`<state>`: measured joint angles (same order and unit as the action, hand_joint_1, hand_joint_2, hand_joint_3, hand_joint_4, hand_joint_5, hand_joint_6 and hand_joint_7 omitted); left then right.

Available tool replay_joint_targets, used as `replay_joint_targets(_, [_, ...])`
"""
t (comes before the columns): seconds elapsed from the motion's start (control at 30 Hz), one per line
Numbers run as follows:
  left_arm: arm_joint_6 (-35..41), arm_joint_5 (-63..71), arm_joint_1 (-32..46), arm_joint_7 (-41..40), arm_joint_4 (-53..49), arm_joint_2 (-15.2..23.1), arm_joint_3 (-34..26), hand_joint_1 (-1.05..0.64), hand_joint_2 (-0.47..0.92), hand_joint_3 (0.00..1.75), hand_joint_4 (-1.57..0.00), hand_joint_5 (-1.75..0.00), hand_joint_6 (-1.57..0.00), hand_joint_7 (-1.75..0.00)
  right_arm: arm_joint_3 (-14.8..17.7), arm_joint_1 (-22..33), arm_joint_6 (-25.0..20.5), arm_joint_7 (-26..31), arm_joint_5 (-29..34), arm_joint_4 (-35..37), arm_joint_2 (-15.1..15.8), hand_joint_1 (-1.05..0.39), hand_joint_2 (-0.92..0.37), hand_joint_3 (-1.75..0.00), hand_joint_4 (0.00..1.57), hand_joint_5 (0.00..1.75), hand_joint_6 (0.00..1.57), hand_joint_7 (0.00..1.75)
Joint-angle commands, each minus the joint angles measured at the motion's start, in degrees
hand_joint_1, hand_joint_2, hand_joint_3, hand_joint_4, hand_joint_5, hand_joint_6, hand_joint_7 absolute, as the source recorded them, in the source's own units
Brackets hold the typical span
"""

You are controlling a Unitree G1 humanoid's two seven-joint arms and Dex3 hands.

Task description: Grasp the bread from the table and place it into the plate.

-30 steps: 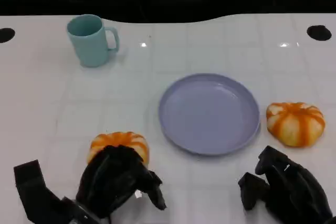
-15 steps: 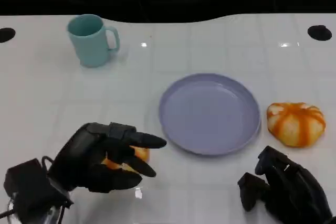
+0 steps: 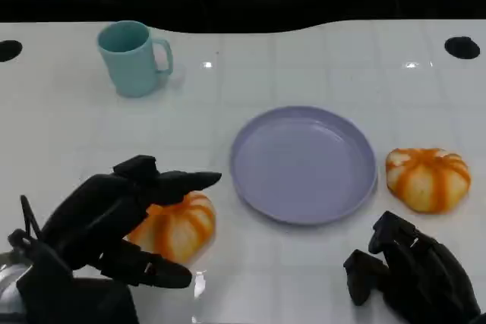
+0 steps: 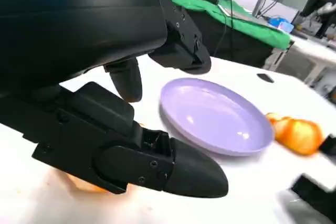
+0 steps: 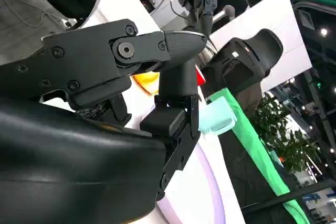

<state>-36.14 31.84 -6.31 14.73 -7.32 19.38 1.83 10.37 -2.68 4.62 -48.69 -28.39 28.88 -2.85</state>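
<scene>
An orange-striped bread lies on the white table left of the lavender plate. My left hand is beside it with fingers spread, some reaching over its far side and the thumb along its near side, not closed on it. In the left wrist view the fingers stand wide apart over an orange glimpse of the bread, with the plate beyond. A second bread sits right of the plate. My right hand rests near the front edge, holding nothing.
A teal mug stands at the back left. Black holes mark the table's far corners. The table's far edge borders a dark background. Bare white table lies between the mug and the plate.
My left hand has come down beside the near bread and turned, drawing back to the left with fingers spread, so the bread shows again. The bread, the plate and my right hand have not moved.
</scene>
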Motion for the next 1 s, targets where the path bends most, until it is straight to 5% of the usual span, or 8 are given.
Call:
replay_joint_targets(0.03, [2.56, 7.41, 0.4, -4.94, 2.91, 2.89, 2.2, -1.05, 0.92, 0.32, 0.0, -1.51, -0.24, 0.0, 0.07, 0.61, -0.38, 0.47, -0.2, -1.03, 0.61, -0.57, -0.92, -0.23, 0.78, 1.72, 0.68, 1.45])
replay_joint_targets(0.53, [15.68, 24.59, -2.86, -10.29, 3.62, 6.22, 12.41, -1.05, 0.92, 0.26, 0.0, -1.58, -0.25, -0.06, -0.5, 1.82, -1.04, 2.01, -0.15, -3.37, 0.24, -0.58, -0.92, -0.23, 0.79, 1.72, 0.69, 1.47])
replay_joint_targets(0.6, [16.75, 25.87, -3.66, -11.38, 2.53, 6.34, 13.82, -1.05, 0.92, 0.24, 0.0, -1.6, -0.06, -0.75, -0.53, 1.79, -1.02, 1.84, -0.16, -3.31, 0.34, -0.58, -0.92, -0.23, 0.78, 1.72, 0.68, 1.47])
replay_joint_targets(0.67, [18.07, 27.51, -4.73, -12.61, 0.66, 6.29, 15.47, -1.05, 0.92, 0.23, 0.0, -1.61, -0.01, -0.98, -0.44, 1.68, -1.37, 1.62, -0.46, -3.18, 0.39, -0.58, -0.92, -0.23, 0.78, 1.73, 0.68, 1.47])
replay_joint_targets(1.0, [23.76, 30.42, -10.48, -15.3, -10.27, 5.31, 22.91, -1.05, 0.83, 0.21, 0.0, -1.61, 0.0, -1.13, -0.34, 1.87, -1.63, 1.32, -0.54, -3.56, 0.47, -0.56, -0.92, -0.24, 0.77, 1.73, 0.66, 1.47])
